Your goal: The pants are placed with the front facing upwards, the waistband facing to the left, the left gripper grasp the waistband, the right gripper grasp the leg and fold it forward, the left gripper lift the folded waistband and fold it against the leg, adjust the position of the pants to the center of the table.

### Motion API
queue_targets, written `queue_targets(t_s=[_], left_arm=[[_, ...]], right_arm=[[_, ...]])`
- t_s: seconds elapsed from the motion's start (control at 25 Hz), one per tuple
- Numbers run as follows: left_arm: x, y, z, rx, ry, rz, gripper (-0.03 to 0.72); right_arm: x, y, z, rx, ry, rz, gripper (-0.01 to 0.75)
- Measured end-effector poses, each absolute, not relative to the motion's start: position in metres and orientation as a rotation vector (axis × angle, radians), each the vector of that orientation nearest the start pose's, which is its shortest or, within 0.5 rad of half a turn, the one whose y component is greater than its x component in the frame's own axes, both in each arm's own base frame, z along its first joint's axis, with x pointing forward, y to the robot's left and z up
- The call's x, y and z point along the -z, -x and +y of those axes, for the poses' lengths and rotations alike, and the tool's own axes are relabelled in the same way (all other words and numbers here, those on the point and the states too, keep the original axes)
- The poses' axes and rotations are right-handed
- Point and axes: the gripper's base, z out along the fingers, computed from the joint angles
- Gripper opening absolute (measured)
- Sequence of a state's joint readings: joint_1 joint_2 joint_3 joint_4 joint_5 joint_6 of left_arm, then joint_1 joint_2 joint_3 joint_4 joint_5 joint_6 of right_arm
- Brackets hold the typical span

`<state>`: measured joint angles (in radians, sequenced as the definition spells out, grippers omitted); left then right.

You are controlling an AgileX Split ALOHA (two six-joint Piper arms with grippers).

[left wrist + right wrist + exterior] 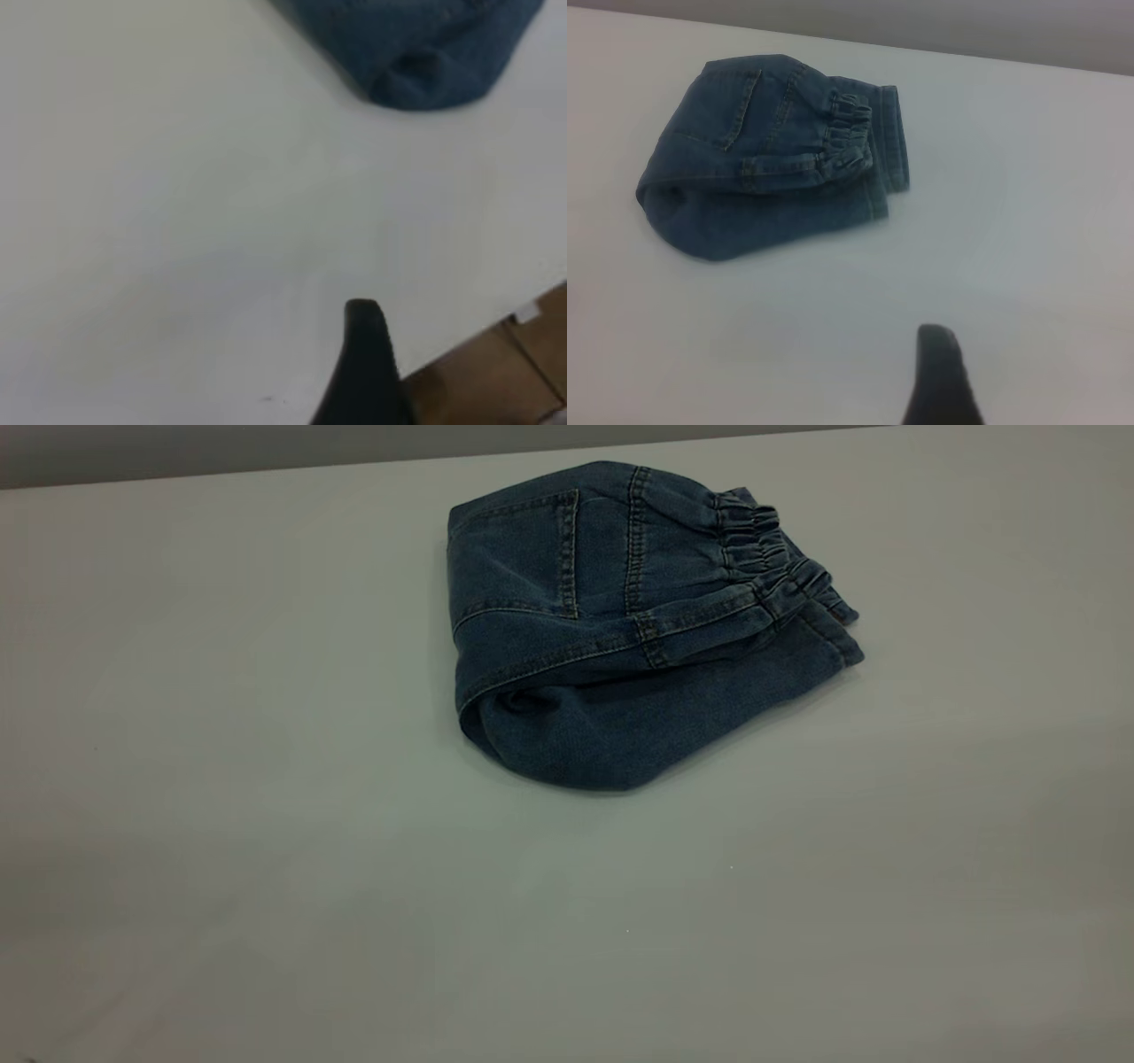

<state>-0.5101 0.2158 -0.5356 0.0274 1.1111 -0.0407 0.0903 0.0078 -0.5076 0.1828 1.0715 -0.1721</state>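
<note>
folded pants (638,629) lie toward the table's (266,824) far side, well apart from both grippers, whose finger states cannot be told.

Exterior view: looks down slantwise across the table (266,824) toward its far edge; the pants (620,620) lie near that edge.
Left wrist view: close above the table, one finger (363,372) in front, a table edge beside it.
Right wrist view: farther back, facing the far edge.
Shared: pants, tabletop.
</note>
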Motion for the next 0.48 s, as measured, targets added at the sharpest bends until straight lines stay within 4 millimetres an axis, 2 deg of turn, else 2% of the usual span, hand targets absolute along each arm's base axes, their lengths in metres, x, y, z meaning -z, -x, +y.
queue_targets(t_s=[0.48], left_arm=[[-0.2743, -0.025, -0.0113, 0.251, -0.538, 2.22, 0.494]], right_arm=[[-0.2796, 0.0071, 0.0141, -0.169, 0.279, 2.027, 0.411]])
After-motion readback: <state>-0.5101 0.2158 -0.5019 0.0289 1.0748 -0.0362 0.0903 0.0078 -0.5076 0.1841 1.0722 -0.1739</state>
